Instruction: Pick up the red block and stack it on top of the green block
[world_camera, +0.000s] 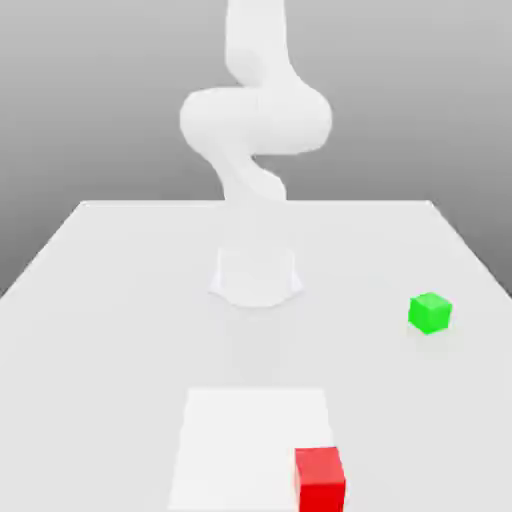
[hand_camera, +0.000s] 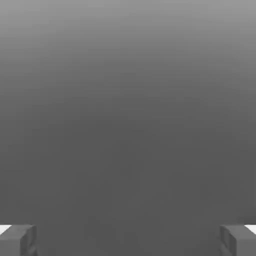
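Red block waits out front, spread hand must come down to it

The red block (world_camera: 319, 482) sits on the table (world_camera: 90, 400) at the near end of the exterior view, overlapping the edge of the pale square (world_camera: 250, 445) on the exterior view's right. Measured from the arm's base (world_camera: 256, 280), it lies well out in front, towards that camera, and a little to the exterior view's right. The only arm (world_camera: 256, 120) rises above its base, so the reach falls to it.

The hand (hand_camera: 128, 241) stands spread, its two fingers (hand_camera: 17, 241) wide apart with nothing pinched between them. They face plain grey rather than a block, so I judge that the hand is not lined up for a grasp. Its exact place over the table I cannot tell, nor the precise line from it to the red block; going by the arm's raised pose, the block is probably lower than the hand.

The coming move, then, is likely a swing out and down — with the fingers turned to straddle two opposite sides. The red block is a cube, so there is no long axis to follow; one face looks nearly square to the exterior camera, which should make a straight grip simple.

The green block (world_camera: 430, 313) lies apart, farther back and well to the exterior view's right, with a corner towards the camera — the stack will probably need a sideways carry and perhaps a slight turn.
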